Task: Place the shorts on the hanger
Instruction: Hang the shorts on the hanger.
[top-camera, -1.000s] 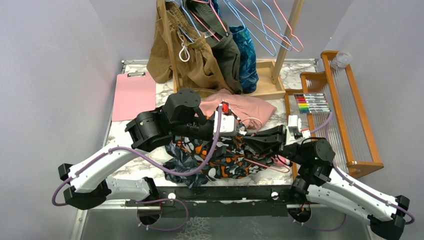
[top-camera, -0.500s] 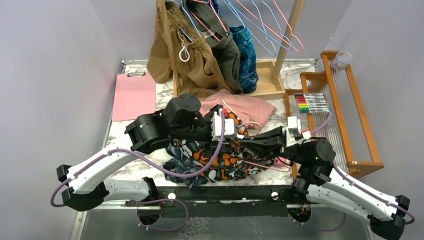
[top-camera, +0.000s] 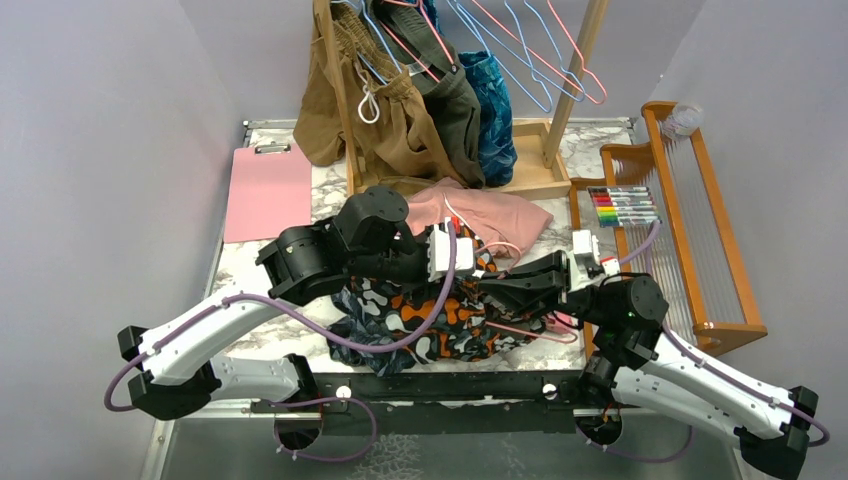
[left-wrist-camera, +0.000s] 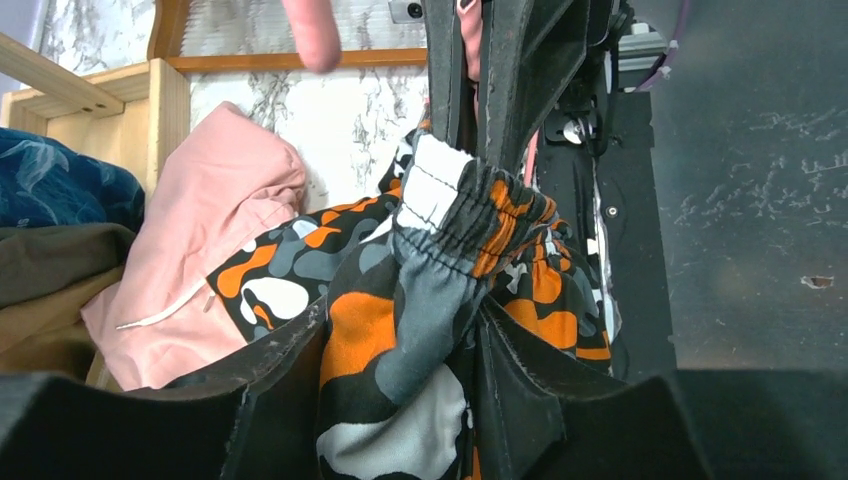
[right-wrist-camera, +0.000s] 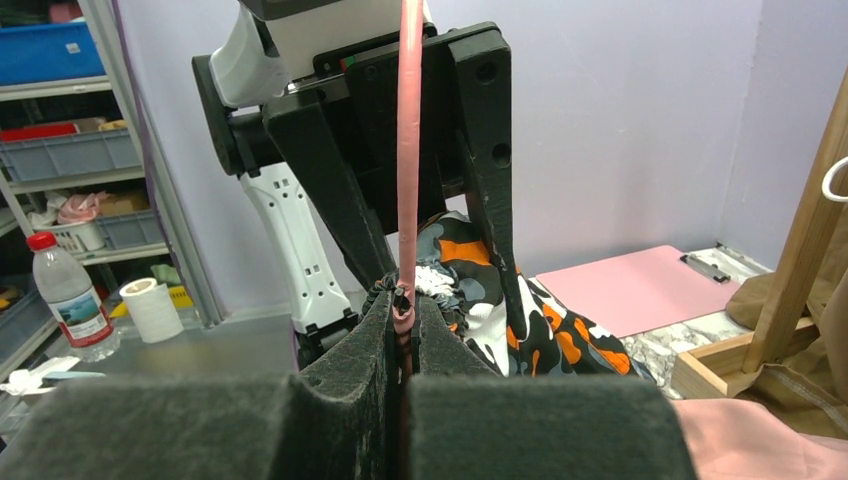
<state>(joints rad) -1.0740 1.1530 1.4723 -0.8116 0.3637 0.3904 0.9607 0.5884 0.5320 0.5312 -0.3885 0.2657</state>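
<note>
Bunching limply on the table (top-camera: 325, 190), shorts (left-wrist-camera: 440, 200) sat in the left end effector (left-wrist-camera: 405, 330), not yet clamped (elastic waistband offered best hold); right end effector (right-wrist-camera: 405, 310) pinched the stiff hanger (right-wrist-camera: 408, 150).

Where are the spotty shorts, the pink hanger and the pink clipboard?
shorts (left-wrist-camera: 455, 215): left wrist view, on the gathered waistband.
hanger (right-wrist-camera: 404, 150): right wrist view, on the straight pink wire.
clipboard (top-camera: 265, 195): top view, middle of the board.
</note>
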